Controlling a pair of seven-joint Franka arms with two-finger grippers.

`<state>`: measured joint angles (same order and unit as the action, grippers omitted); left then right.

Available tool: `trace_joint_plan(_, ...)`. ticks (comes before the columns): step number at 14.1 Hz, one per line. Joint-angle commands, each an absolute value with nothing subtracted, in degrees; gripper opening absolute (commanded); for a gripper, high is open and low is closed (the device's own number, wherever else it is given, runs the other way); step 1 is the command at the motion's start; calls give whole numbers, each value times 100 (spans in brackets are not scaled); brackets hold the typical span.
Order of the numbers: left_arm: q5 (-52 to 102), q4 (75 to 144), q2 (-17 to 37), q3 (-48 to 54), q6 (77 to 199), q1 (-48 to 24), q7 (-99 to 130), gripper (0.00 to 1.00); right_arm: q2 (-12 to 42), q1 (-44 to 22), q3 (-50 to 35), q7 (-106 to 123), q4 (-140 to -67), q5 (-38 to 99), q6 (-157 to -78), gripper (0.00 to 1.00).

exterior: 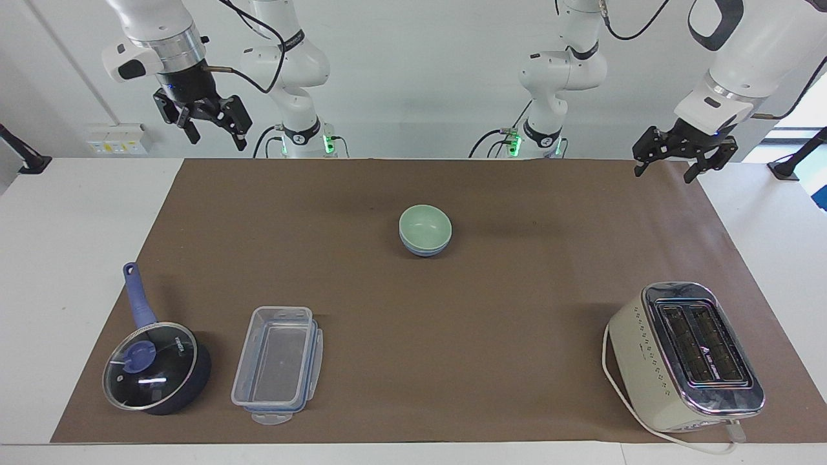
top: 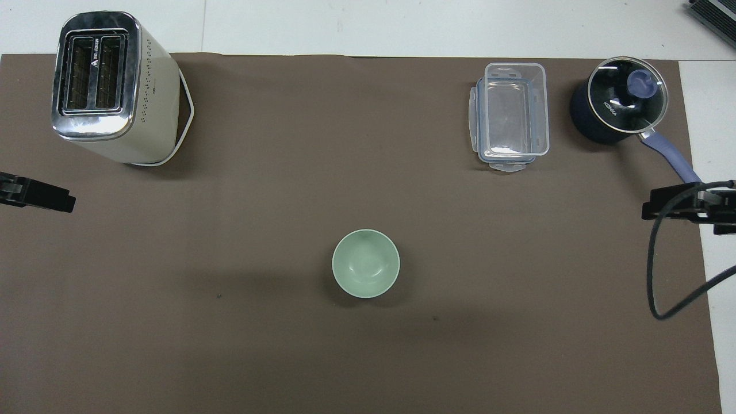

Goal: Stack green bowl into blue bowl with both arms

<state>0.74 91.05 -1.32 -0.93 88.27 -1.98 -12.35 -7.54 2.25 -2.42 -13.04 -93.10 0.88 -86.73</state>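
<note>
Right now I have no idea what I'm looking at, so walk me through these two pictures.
These are two white robot arms at a table with a brown mat. One picture faces the arms from across the table; the other looks down from above their end, so its sides are swapped.

The left gripper and right gripper both hang in the air at the mat's ends, jaws open, holding nothing.

Mid-mat, the green bowl sits nested in the blue bowl; from above only the green one shows. Farther from the robots stand a toaster at the left arm's end, and a clear box beside a lidded saucepan at the right arm's end.
</note>
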Motion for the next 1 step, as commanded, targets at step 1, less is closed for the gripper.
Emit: trace_joint_plan(1,132,9193,-229,-97,8807,-202,-1257,100,-826,246,-246,-1283,-9413,97,-8736,100)
